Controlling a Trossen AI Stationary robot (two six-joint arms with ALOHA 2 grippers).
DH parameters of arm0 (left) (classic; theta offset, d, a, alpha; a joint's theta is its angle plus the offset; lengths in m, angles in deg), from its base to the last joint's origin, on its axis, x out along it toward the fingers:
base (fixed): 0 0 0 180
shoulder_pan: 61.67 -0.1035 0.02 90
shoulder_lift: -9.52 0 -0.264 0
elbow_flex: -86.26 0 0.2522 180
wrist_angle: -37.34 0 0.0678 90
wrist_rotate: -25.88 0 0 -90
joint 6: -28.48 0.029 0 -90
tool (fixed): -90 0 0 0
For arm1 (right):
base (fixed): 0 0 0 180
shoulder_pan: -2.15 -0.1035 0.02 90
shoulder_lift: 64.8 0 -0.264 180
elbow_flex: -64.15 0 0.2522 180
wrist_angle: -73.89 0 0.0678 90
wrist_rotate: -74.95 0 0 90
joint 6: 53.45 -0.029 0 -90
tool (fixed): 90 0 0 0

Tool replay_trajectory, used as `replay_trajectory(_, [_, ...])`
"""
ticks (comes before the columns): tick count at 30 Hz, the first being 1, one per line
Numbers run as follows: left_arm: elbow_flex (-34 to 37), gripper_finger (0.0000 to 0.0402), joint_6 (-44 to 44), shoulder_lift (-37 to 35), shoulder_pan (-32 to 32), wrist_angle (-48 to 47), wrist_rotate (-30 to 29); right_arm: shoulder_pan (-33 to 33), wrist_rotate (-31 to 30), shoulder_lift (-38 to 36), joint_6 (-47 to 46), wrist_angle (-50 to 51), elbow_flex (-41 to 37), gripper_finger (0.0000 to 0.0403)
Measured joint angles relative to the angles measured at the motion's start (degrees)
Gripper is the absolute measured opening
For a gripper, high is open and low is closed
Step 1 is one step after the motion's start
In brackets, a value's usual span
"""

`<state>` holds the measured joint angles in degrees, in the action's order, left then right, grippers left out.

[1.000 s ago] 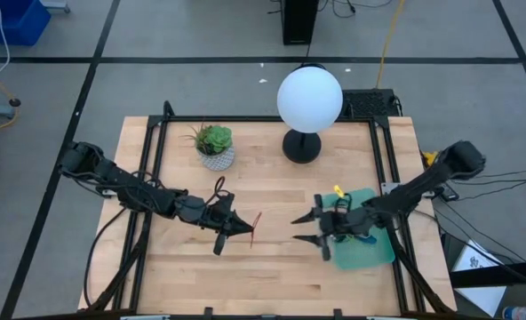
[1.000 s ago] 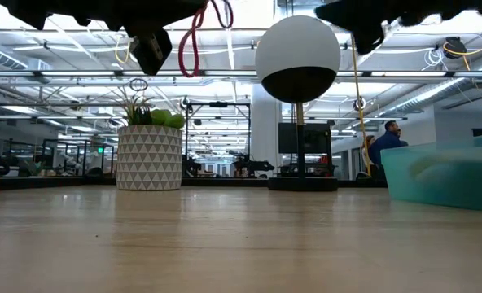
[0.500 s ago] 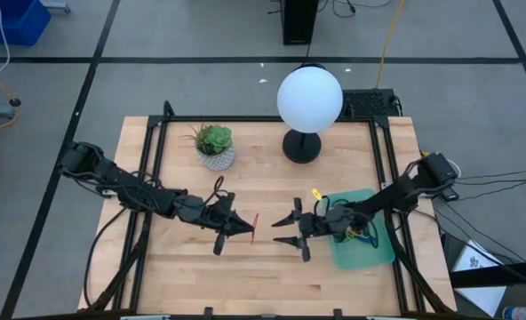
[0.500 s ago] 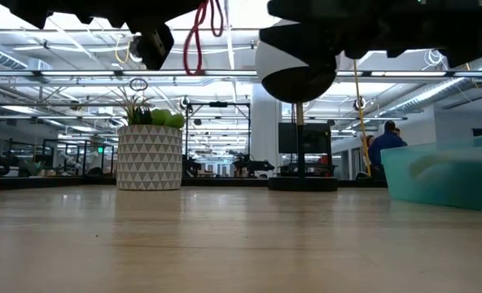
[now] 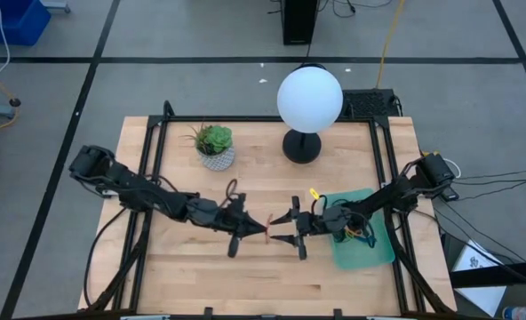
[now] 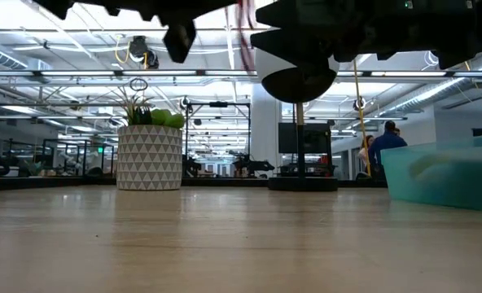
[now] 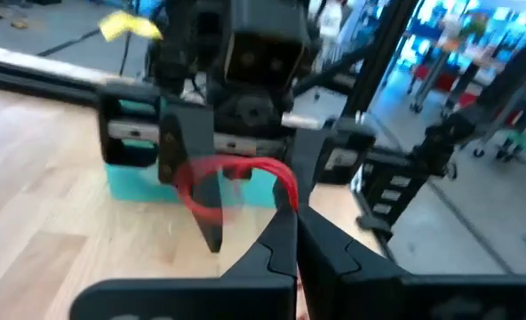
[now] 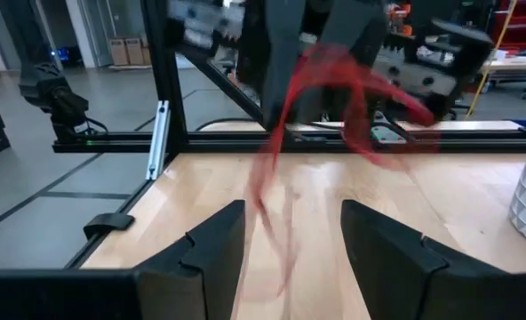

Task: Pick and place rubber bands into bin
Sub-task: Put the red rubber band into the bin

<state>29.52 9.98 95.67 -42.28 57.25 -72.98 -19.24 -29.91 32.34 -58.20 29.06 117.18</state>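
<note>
Above the table's middle, the left gripper pinches a red rubber band; the right gripper faces it, fingers partly open, near the bin.

From the low view I lose both arms past the top edge. Thin red rubber band smears with motion blur beside the white globe lamp. Bands inside the translucent teal plastic bin too small to sort.
</note>
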Motion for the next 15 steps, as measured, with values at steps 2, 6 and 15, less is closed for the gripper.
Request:
replay_trajectory(2, [-2.57, 0.0002, 1.22, 2.01, 0.0, -1.91, 0.27, 0.0, 0.03, -0.02, -0.05, 0.02, 0.02, 0.018])
replay_trajectory(6, [-7.11, 0.0004, 2.56, 4.62, -0.33, -3.98, 0.24, -0.07, 0.06, -0.02, -0.13, 0.02, 0.02, 0.018])
replay_trajectory(15, [-11.97, 0.0006, 3.43, 8.04, -1.19, -9.52, 0.19, -0.07, 0.14, -0.02, -3.79, 1.1, -0.02, 0.0167])
